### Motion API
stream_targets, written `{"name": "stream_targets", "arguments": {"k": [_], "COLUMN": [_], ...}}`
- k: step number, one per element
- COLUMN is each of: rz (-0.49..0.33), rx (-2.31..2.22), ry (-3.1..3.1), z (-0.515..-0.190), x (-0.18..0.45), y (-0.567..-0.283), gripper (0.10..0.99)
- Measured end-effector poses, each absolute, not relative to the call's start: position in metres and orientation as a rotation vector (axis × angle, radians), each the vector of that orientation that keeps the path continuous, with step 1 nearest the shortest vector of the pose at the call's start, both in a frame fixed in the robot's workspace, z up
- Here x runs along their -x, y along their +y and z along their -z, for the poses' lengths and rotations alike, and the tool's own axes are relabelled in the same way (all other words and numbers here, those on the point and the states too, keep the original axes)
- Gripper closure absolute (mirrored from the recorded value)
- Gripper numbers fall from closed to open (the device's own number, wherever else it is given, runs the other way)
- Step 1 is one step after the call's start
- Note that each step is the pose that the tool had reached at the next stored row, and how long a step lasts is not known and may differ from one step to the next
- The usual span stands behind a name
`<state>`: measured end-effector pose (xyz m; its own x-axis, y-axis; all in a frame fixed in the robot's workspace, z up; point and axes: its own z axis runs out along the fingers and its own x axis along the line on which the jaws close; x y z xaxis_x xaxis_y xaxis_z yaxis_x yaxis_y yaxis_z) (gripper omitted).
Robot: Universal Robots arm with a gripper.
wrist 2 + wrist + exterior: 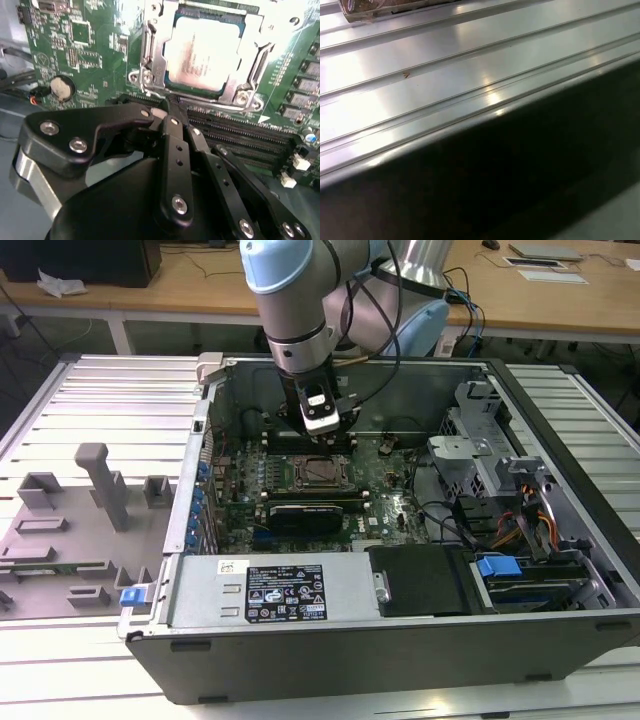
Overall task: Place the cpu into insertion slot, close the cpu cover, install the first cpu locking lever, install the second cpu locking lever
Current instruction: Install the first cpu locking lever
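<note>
We see the chip lying in its socket, with the metal frame down around it. Our gripper hangs just beside the socket's edge, fingers pressed together, gripping nothing.

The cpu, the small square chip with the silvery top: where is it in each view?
Exterior view: small square silvery-topped cpu on the green circuit board, next to the black gripper.
Second wrist view: cpu inside a grey metal frame, beyond the gripper.
First wrist view: ribbed silvery metal surface and a dark wall.
Shared landmark: that green circuit board.
</note>
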<state>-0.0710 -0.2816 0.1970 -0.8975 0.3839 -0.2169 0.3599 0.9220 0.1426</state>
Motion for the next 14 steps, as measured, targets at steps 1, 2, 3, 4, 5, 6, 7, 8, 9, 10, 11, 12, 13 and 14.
{"name": "stream_targets", "arguments": {"k": [1,2,3,4,5,6,7,8,9,10,11,12,13,14], "rz": [-0.144,-0.144,-0.144,-0.145,-0.145,-0.146,-0.146,-0.148,-0.153,-0.160,-0.173,-0.187,-0.192,-0.194], "rx": [-0.558,-0.558,-0.558,-0.558,-0.558,-0.558,-0.558,-0.559,-0.559,-0.560,-0.562,-0.564,-0.565,-0.565], "ry": [2.841,2.841,2.841,2.841,2.841,2.841,2.841,2.841,2.841,2.842,2.842,2.843,2.843,2.843], "z": [-0.1970,-0.1970,-0.1970,-0.1970,-0.1970,-0.1970,-0.1971,-0.1971,-0.1971,-0.1971,-0.1971,-0.1971,-0.1971,-0.1971], "x": [0.0710,0.0710,0.0710,0.0709,0.0709,0.0709,0.0709,0.0709,0.0710,0.0709,0.0708,0.0705,0.0703,0.0701], "y": [-0.2816,-0.2817,-0.2819,-0.2826,-0.2831,-0.2835,-0.2839,-0.2842,-0.2846,-0.2850,-0.2861,-0.2874,-0.2885,-0.2894], "gripper": [0.980,0.980,0.980,0.980,0.980,0.980,0.980,0.980,0.980,0.980,0.980,0.980,0.980,0.980]}}
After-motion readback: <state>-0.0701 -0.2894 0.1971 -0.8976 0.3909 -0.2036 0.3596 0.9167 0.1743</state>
